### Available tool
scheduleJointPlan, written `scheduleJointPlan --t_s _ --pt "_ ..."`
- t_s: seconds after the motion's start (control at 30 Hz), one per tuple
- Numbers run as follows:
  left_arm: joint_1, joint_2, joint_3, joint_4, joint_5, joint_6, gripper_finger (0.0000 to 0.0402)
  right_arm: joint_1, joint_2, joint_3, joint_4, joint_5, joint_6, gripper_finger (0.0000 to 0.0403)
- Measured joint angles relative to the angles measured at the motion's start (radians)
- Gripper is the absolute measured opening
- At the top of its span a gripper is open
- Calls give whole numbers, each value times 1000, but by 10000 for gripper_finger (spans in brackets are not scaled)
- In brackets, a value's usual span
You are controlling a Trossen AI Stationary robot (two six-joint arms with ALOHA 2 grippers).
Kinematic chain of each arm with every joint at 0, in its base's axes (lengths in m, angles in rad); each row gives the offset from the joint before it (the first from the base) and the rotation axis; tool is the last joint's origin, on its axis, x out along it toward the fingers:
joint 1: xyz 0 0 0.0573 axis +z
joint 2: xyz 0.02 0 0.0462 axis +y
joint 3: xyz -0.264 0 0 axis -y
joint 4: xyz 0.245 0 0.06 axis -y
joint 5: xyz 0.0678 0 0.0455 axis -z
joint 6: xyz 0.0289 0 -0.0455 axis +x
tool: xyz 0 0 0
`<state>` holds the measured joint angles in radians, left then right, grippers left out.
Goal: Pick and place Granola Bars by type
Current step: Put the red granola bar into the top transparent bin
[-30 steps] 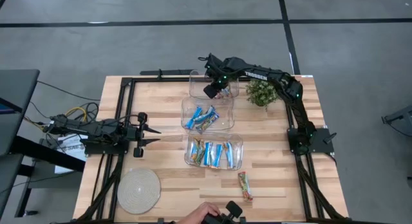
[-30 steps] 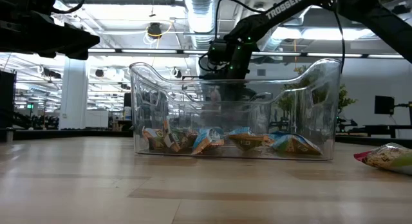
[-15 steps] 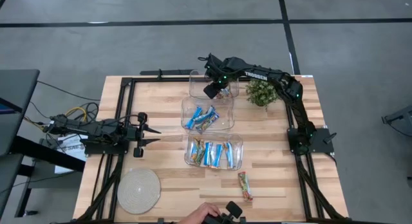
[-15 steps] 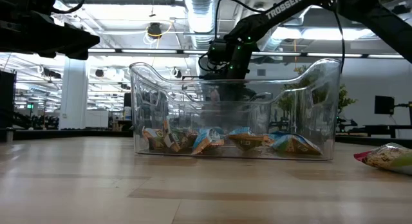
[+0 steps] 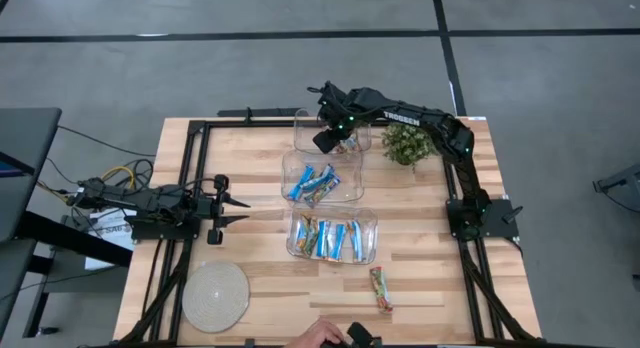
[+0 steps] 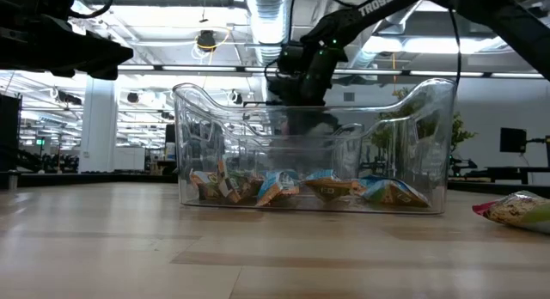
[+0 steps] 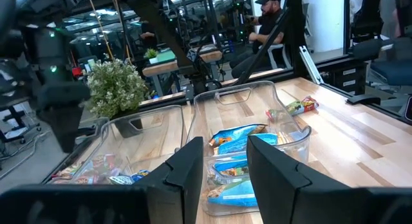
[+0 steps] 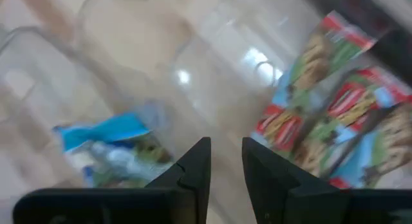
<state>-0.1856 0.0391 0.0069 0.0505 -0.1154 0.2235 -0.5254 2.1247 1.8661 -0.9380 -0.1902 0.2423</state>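
Over the far clear plastic bin point(image 5: 312, 129), upper centre of the high view, the right gripper point(image 5: 324, 140) hangs slightly parted and empty, red-green-orange wrapped granola bars point(image 8: 335, 114) lying below its jaws. One such bar point(image 5: 380, 289) rests on the pale wooden table point(image 5: 250, 158). Since a second ago the gripper has risen; the left gripper point(image 5: 235, 209) waits open at left.

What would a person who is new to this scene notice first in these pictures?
Three clear bins stand in a row down the middle of the wooden table; the middle bin holds blue bars and the nearest bin tan and blue ones. The right end effector hangs over the far bin, with nothing between its fingers. One red-green bar lies alone on the table near the front edge.
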Motion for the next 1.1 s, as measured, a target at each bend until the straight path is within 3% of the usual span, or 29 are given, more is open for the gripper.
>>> scheduleJointPlan --t_s 0.6,0.93,1.1 --pt "0 0 0 0 2 0 114 111 -181 -1 5 -47 11 79" --pt "0 0 0 0 2 0 114 220 -245 -9 15 -46 -134 79" --pt "0 0 0 0 3 0 114 281 -316 -98 55 -44 -172 79"
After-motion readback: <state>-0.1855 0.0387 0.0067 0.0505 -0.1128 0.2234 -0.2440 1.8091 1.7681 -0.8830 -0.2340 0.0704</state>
